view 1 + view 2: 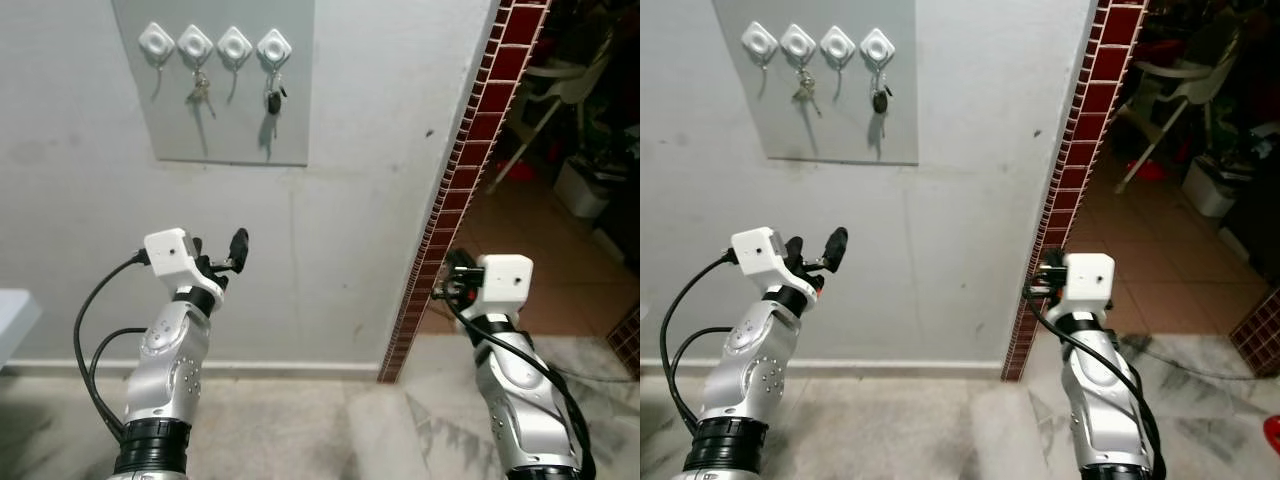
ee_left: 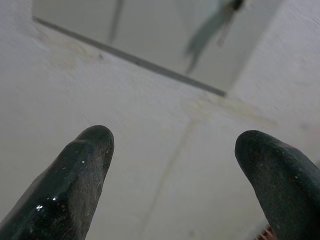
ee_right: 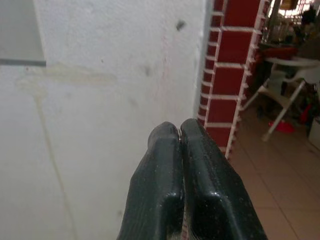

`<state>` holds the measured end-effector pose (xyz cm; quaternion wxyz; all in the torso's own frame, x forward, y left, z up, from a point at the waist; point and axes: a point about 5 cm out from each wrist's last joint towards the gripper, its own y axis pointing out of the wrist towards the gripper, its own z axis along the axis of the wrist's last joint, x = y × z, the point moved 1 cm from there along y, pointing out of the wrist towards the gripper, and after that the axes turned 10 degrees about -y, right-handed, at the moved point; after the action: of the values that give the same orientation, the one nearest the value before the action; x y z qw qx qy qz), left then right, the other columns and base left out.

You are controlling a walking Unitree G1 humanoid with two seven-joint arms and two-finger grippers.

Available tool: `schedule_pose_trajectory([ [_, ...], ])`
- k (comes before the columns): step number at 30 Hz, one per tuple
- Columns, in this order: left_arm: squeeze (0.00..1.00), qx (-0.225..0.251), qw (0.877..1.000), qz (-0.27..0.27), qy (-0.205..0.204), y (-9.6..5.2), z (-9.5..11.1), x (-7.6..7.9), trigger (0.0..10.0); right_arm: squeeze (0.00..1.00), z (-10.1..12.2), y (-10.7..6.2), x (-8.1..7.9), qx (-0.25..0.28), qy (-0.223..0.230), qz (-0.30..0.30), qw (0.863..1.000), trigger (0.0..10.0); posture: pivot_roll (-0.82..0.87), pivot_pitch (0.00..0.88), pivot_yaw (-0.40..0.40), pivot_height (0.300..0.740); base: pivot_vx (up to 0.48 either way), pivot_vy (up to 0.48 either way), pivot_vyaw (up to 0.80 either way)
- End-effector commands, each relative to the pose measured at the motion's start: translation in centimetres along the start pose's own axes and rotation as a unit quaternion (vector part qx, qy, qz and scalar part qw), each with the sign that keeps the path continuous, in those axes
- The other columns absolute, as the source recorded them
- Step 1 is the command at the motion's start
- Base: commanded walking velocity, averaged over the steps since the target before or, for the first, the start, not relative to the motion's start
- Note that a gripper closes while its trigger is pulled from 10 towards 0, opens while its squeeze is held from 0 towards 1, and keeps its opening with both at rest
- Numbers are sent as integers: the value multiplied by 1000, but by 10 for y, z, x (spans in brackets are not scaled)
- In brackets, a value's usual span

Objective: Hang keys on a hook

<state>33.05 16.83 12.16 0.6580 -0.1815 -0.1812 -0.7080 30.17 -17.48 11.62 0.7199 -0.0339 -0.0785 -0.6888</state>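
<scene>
Two sets of keys (image 1: 274,97) hang from hooks (image 1: 234,45) on the grey panel (image 1: 215,140); well below it, the left gripper (image 1: 225,258) is spread empty, the right gripper (image 3: 181,131) clenched beside the brick edge (image 1: 470,150).

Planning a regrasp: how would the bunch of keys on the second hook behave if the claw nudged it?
The keys dangle loosely from the hook, so they would probably swing. They look small and thin, likely light. Probably metal, they may slip.

Left pincer (image 2: 175,165) spread, facing wall (image 2: 165,130).
</scene>
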Motion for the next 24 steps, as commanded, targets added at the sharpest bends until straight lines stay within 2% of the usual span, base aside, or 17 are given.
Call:
schedule_pose_trajectory([
  [1, 0, 11, 1000, 9, 7, 0, 8, -6, 10000, 0, 9, 3, -7, 16, 5, 9, 1000, 10000, -32, 0, -30, 740, 420, 0, 0],
  [7, 0, 9, 1000, 12, 8, -1, 7, -6, 10000, 0, 9, 3, -7, 15, 5, 10, 1000, 10000, -31, 0, -31, 740, 407, 122, 0],
  [9, 0, 19, 1000, 9, 8, -1, 8, -5, 10000, 0, 9, 3, -7, 14, 5, 11, 1000, 10000, -32, 0, -32, 740, 0, 0, 0],
  [24, 0, 1, 1000, 14, 6, 0, 5, -6, 10000, 0, 9, 3, -8, 13, 9, 8, 1000, 10000, -33, 0, -29, 740, 0, 0, 0],
])
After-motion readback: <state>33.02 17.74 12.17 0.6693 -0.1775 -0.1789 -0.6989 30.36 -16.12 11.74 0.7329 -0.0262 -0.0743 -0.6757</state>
